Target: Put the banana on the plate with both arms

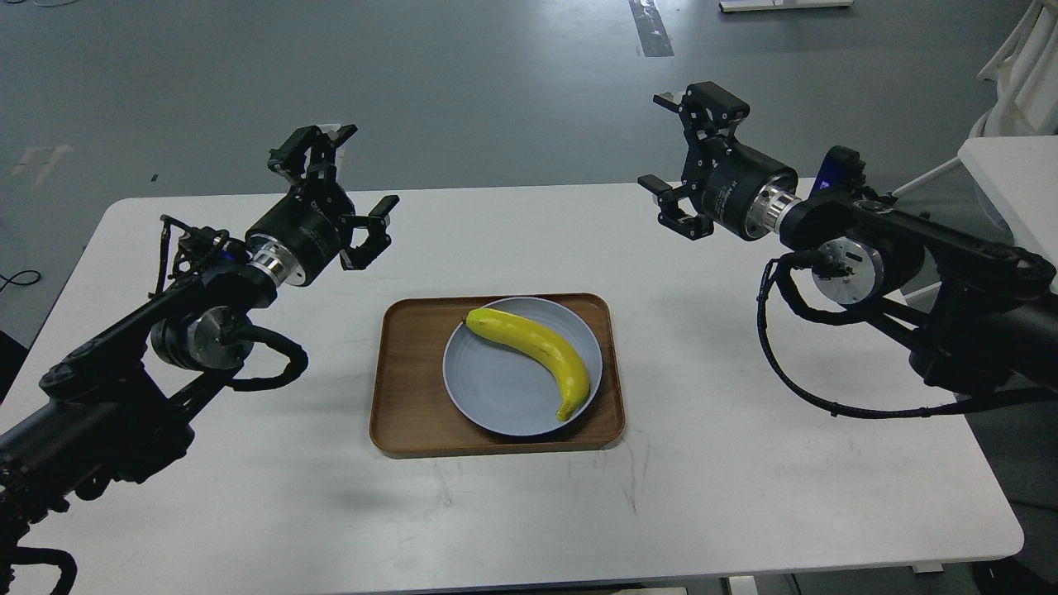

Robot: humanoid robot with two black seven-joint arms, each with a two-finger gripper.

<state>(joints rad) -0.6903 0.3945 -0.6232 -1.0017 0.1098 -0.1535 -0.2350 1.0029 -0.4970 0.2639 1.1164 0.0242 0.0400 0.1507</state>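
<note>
The yellow banana [537, 351] lies on the pale blue-grey plate [496, 388], curving from the plate's upper left to its lower right edge. The plate sits in a brown wooden tray [409, 388] at the table's middle. My left gripper [347, 178] is open and empty, raised above the table to the upper left of the tray. My right gripper [682, 153] is open and empty, raised to the upper right of the tray. Neither gripper touches anything.
The white table [744, 463] carries only the tray. Its far edge runs just behind the grippers, with grey floor beyond. A white piece of furniture [1012, 178] stands at the far right, behind my right arm.
</note>
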